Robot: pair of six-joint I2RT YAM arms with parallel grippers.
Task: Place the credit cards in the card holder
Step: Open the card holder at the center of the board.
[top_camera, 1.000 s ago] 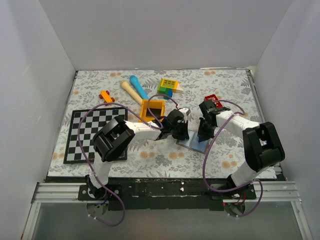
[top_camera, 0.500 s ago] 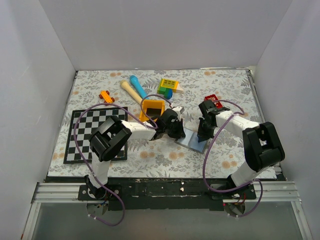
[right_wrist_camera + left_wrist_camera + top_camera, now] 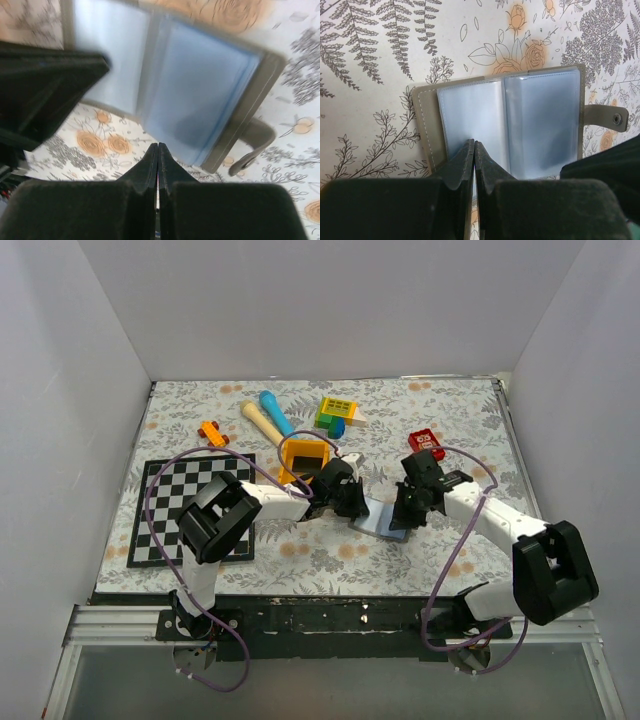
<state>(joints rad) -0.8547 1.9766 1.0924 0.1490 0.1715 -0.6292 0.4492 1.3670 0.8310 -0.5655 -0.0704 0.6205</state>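
The card holder (image 3: 385,518) lies open on the flowered table, its pale blue pockets (image 3: 540,125) facing up and its snap tab (image 3: 607,117) sticking out to one side. My left gripper (image 3: 474,142) is shut with nothing between its fingers, its tips over the left pocket; from above it sits at the holder's left end (image 3: 352,502). My right gripper (image 3: 158,145) is shut and empty, its tips just off the holder's (image 3: 200,95) near edge; from above it is at the right end (image 3: 403,515). The credit cards are out of view.
An orange tray (image 3: 305,458) stands just behind the left gripper. A red block (image 3: 425,443) lies behind the right arm. A chessboard (image 3: 185,505) is at the left. Blue and beige sticks (image 3: 275,412), a yellow-green block (image 3: 337,412) and an orange piece (image 3: 212,432) lie further back.
The right arm's elbow has swung out to the right and nearer, with its gripper staying at the card holder. The left gripper has shifted slightly left. Both stay shut.
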